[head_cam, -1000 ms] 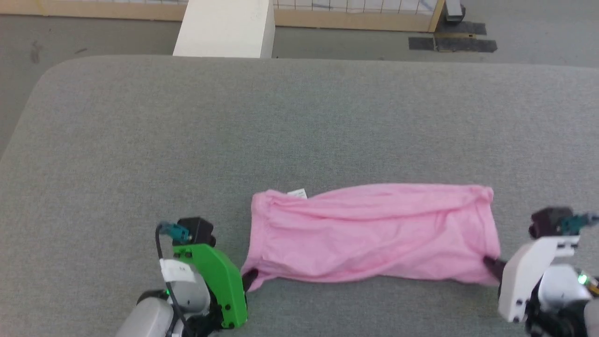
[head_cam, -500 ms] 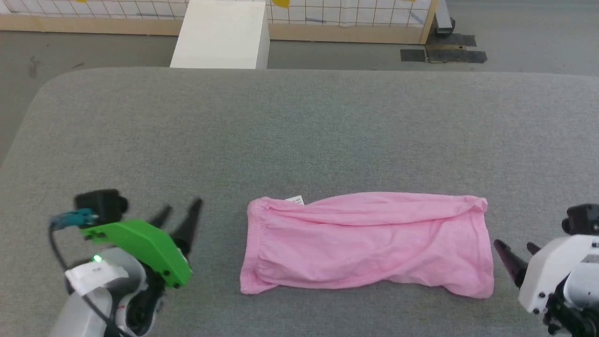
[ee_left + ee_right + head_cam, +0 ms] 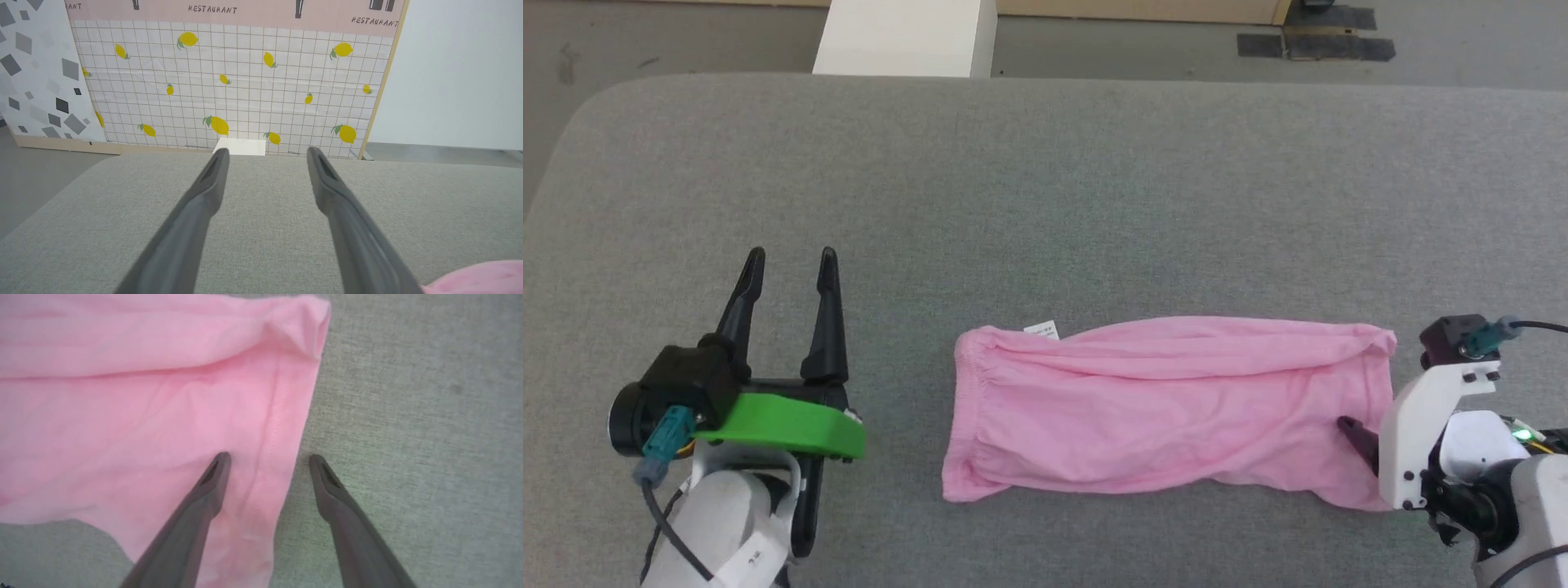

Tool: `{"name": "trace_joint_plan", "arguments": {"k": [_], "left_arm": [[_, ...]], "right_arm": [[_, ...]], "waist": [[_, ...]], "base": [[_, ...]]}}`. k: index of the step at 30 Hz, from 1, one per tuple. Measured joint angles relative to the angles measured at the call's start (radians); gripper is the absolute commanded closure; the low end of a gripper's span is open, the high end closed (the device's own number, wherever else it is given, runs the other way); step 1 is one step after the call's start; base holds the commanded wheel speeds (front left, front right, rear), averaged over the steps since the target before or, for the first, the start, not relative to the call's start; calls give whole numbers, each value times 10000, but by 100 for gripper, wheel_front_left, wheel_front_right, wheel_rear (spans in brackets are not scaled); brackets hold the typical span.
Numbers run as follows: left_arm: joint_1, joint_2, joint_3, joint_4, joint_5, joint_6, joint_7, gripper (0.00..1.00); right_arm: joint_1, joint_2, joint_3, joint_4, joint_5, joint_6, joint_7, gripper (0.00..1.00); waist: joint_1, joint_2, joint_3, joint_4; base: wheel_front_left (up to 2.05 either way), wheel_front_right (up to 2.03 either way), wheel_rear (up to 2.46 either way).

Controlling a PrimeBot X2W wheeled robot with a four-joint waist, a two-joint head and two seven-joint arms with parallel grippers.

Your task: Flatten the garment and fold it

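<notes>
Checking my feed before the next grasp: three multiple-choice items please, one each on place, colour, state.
1. Which end of the garment carries the white tag? A gathered end, robot's left; B hemmed end, robot's right; C middle.
2. The left gripper's cover is: A white; B green; C blue.
3. The right gripper is: A shut on fabric; B open beside the tag; C open, straddling the garment's hem.
Answers: 1 A, tag sits by the gathered edge; 2 B, head view shows green; 3 C, one finger over fabric, one over table.
</notes>
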Motion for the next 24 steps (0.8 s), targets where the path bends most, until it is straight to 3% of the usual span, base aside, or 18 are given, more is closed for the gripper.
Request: {"name": "trace_joint_plan", "arguments": {"k": [3, 4, 5, 6, 13, 19, 24], "left_arm": [[-81, -201, 27, 155, 196, -77, -36, 0], [-81, -245, 58, 178, 272, -96, -38, 0], [-81, -272, 96, 174, 360, -109, -38, 0], [-81, -322, 171, 159, 466, -134, -38, 0], [-70, -625, 629, 209, 631, -360, -50, 0], [-70, -779, 884, 418, 694, -585, -52, 0], [-59, -836, 1039, 721, 694, -700, -81, 0]], "right_arm": [[-190, -144, 249, 299, 90, 0, -12, 0], [-275, -190, 295, 384, 169, 0, -12, 52], [-331, -236, 316, 439, 226, 0, -13, 85], [-405, -311, 330, 512, 313, 0, -61, 100], [-737, -941, -401, 1168, 629, 8, -188, 100], [-875, -1797, -1737, 1992, 25, 4, -263, 100], [-882, -1941, -1870, 2155, -462, 4, 98, 100]], "waist": [[0, 0, 148, 60], [0, 0, 184, 69], [0, 0, 207, 72], [0, 0, 227, 70], [0, 0, 195, 19], [0, 0, 159, 49], [0, 0, -14, 42]], "base": [[0, 0, 0], [0, 0, 0], [0, 0, 0], [0, 0, 0], [0, 0, 0], [0, 0, 0], [0, 0, 0]]}}
